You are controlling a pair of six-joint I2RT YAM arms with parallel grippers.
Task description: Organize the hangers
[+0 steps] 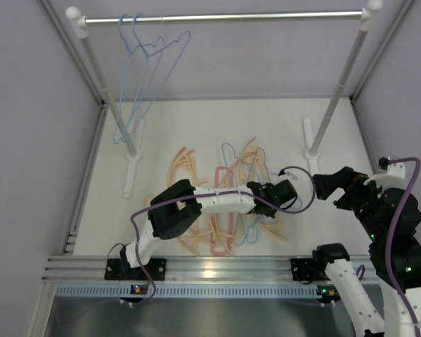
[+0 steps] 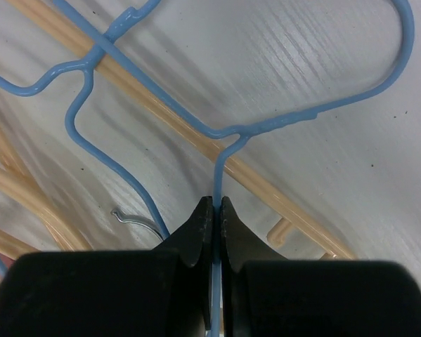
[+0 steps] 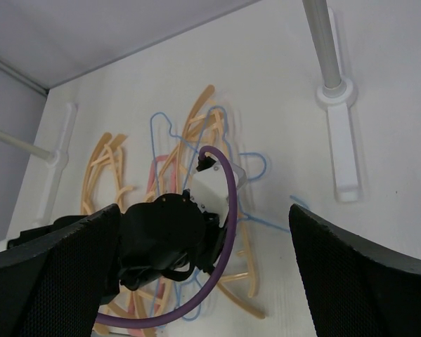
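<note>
Pile: messy heap of hangers lying flat in the middle of the white counter. It's mostly peach hangers, with a pink-red hanger and some thin blue wire ones tangled through.
Left hand: reaching out over the heap, jaws pinched tight on a blue wire hanger. The grab is on the straight bit of wire just under the twisted neck.
Held hanger: hook curls off toward the top right of the left wrist view. It crosses over a peach bar lying on the counter, and I can't tell if it's lifted off it or resting on it.
Right hand: off on the right side, fingers spread wide with nothing in them. It's facing the heap and the left arm.
Rail: runs across the back on two white posts.
Hung hangers: a few light-blue wire ones dangling near the rail's left end, well apart from the heap.
</note>
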